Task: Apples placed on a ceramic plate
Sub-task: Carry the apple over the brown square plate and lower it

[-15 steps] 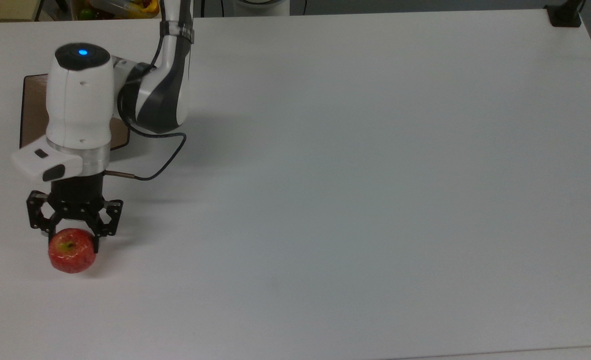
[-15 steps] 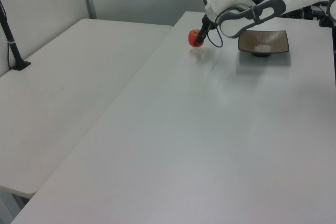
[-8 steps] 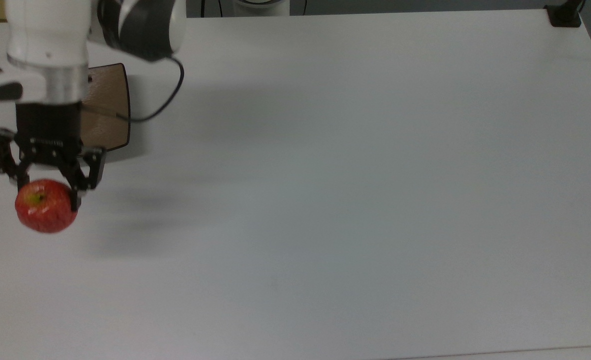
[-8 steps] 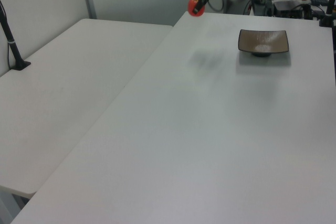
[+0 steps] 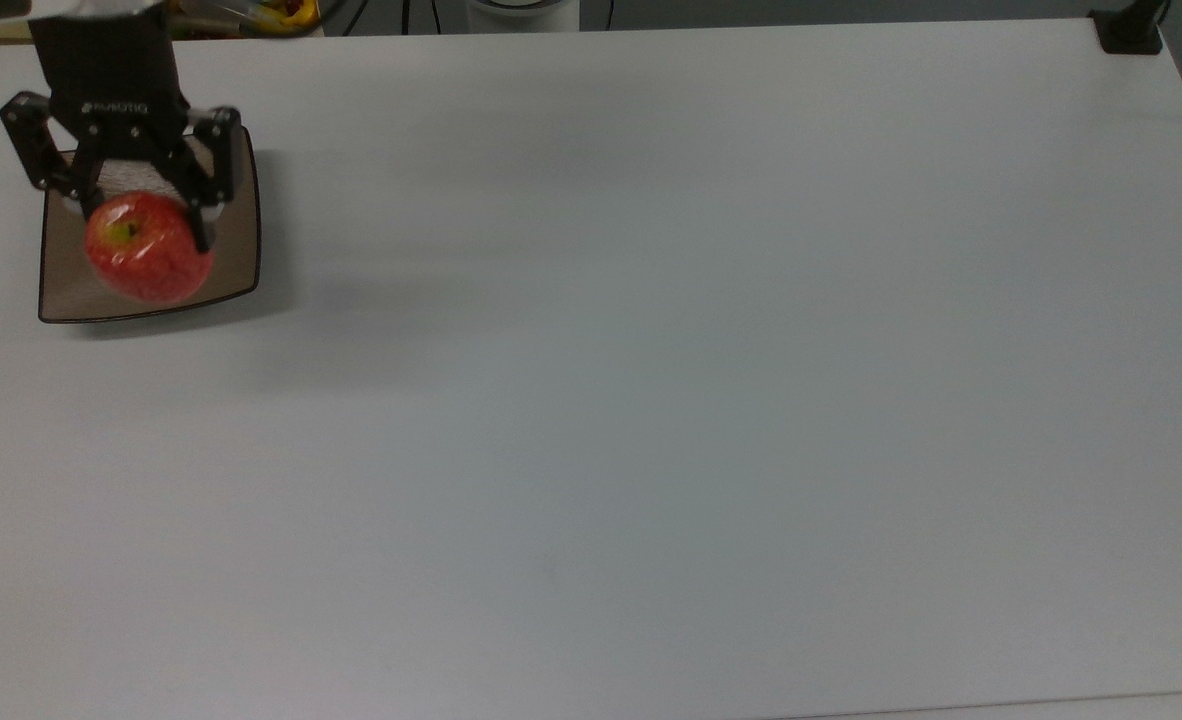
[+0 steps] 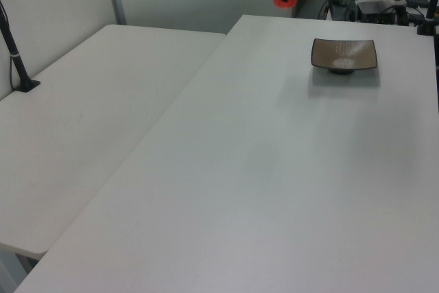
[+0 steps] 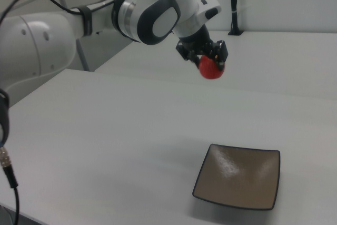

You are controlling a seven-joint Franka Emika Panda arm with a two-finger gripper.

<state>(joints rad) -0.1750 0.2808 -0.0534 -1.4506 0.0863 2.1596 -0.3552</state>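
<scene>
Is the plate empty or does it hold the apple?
Empty. In the right view the plate lies bare on the table, while the apple hangs well above it, clamped in the gripper.

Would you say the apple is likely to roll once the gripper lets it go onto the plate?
Probably a little: the apple is round and glossy, so it may wander. The plate has upturned corners that would likely contain it. The gripper holds it well above the dish, so a drop from there could bounce it out.
</scene>
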